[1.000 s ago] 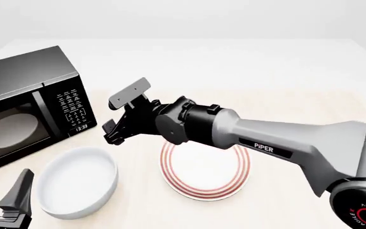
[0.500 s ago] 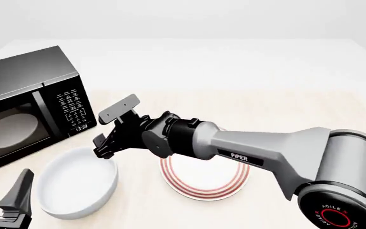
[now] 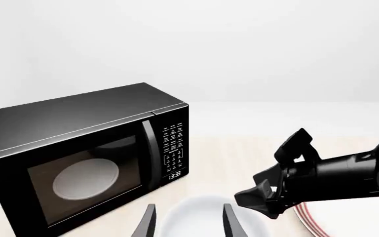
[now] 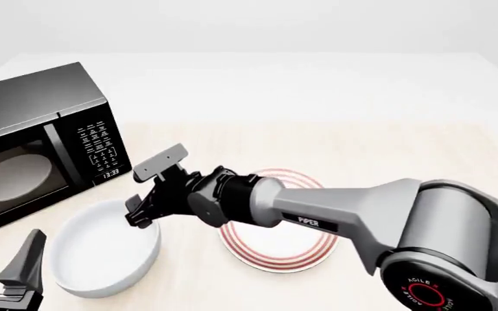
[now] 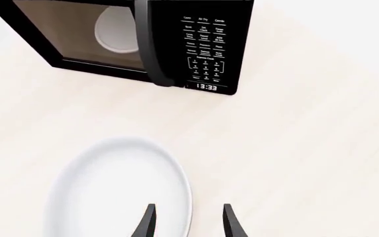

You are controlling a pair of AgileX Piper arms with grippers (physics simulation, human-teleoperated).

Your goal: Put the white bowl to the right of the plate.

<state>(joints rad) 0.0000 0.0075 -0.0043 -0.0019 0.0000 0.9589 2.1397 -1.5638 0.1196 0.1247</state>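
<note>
- Front view: right gripper (image 4: 148, 194) reaches across from the right side, over the plate (image 4: 277, 254), with its fingers spread and holding nothing.
- Its lower fingertip sits at the bowl's (image 4: 102, 249) rim on the side nearest the plate; the upper finger stands clear above it. Whether the fingertip touches the rim cannot be told.
- Bowl lies below and just ahead of the right gripper, resting on the table (image 4: 362, 129), to the left of the plate and just beside it.
- Plate lies under the right arm's forearm; its red rings show on either side of the arm.
- Microwave (image 4: 37, 142) stands beyond the bowl, farther left than the right gripper, with its door shut and display lit.
- Left gripper (image 4: 11, 275) sits low at the near left corner, just beside the bowl; its fingers are apart and empty.
- Right wrist view: the two fingertips (image 5: 148, 219) straddle the bowl's (image 5: 120, 187) rim, one over the inside, one over the table outside.
- Left wrist view: the left fingers (image 3: 146, 224) are parted, with the bowl (image 3: 206, 219) just ahead of them and the right gripper (image 3: 278, 180) above its far side.
</note>
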